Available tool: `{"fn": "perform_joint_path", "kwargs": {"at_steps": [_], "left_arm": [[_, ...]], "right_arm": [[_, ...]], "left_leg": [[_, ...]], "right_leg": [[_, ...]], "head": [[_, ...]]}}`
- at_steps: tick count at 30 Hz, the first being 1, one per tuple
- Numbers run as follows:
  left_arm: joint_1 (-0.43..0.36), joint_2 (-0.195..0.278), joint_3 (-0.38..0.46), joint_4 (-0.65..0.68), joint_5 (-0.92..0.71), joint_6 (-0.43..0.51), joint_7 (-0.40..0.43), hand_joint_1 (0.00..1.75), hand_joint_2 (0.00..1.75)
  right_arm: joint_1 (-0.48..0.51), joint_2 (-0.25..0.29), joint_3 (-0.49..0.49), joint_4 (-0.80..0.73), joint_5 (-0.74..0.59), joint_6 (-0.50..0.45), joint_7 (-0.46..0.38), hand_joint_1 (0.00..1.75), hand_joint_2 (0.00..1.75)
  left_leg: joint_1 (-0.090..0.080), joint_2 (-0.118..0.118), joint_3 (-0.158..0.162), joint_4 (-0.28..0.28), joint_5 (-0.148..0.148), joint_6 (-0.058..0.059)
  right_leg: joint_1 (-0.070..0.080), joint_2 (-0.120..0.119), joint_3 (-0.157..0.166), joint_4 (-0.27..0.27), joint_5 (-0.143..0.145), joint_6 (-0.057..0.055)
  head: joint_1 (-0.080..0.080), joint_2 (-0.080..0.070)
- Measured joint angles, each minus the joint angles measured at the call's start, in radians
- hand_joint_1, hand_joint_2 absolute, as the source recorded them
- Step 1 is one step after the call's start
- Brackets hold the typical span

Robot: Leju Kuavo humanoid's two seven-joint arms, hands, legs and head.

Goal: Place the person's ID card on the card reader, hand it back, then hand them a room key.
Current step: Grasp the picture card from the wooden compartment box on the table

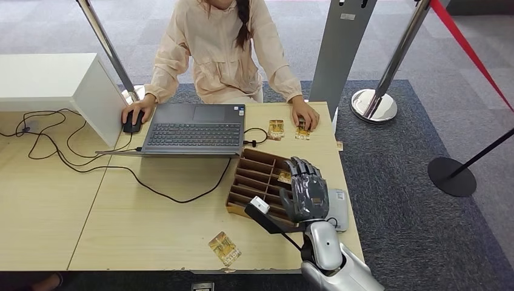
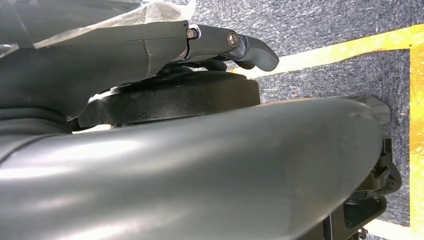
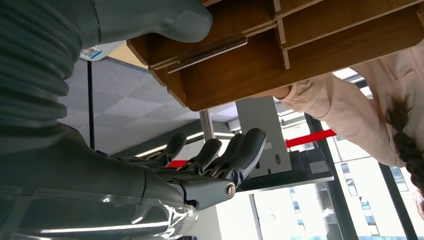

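My right hand (image 1: pixel 306 191) hovers over the near right corner of a wooden slotted box (image 1: pixel 257 176), fingers apart and holding nothing. A patterned card (image 1: pixel 283 176) sits in one slot just beyond the fingertips. In the right wrist view the thumb (image 3: pixel 150 20) lies close to the box (image 3: pixel 240 75), where a card edge (image 3: pixel 207 50) sticks out of a slot. A flat grey card reader (image 1: pixel 338 209) lies beside the hand. One card (image 1: pixel 224 247) lies near the table's front edge. Two more cards (image 1: pixel 276 128) lie by the person's hand (image 1: pixel 305 115). My left hand (image 2: pixel 245 47) hangs over carpet, holding nothing.
A person in a pale shirt (image 1: pixel 218 54) sits across the table at an open laptop (image 1: pixel 194 130), one hand on a mouse (image 1: pixel 132 121). Black cables (image 1: pixel 54 145) trail across the left of the table. A white cabinet (image 1: pixel 54 82) and stanchion posts (image 1: pixel 374 104) stand around.
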Motion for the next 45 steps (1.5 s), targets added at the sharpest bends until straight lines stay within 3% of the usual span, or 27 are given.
{"fn": "perform_joint_path", "kwargs": {"at_steps": [13, 45], "left_arm": [[0.000, 0.000, 0.000, 0.000, 0.007, 0.002, -0.013, 0.00, 0.00], [-0.002, 0.000, 0.003, 0.000, 0.033, 0.006, -0.042, 0.00, 0.00]], "right_arm": [[-0.007, 0.004, 0.008, 0.001, 0.005, 0.021, 0.000, 0.73, 1.75], [-0.051, 0.009, 0.030, 0.016, 0.019, 0.085, 0.002, 0.58, 1.75]], "left_leg": [[0.000, 0.000, 0.000, 0.000, 0.000, 0.000], [0.000, 0.000, 0.000, 0.000, 0.000, 0.000]], "right_leg": [[0.000, 0.000, 0.000, 0.000, 0.000, 0.000], [0.000, 0.000, 0.000, 0.000, 0.000, 0.000]], "head": [[0.000, 0.000], [0.000, 0.000]]}}
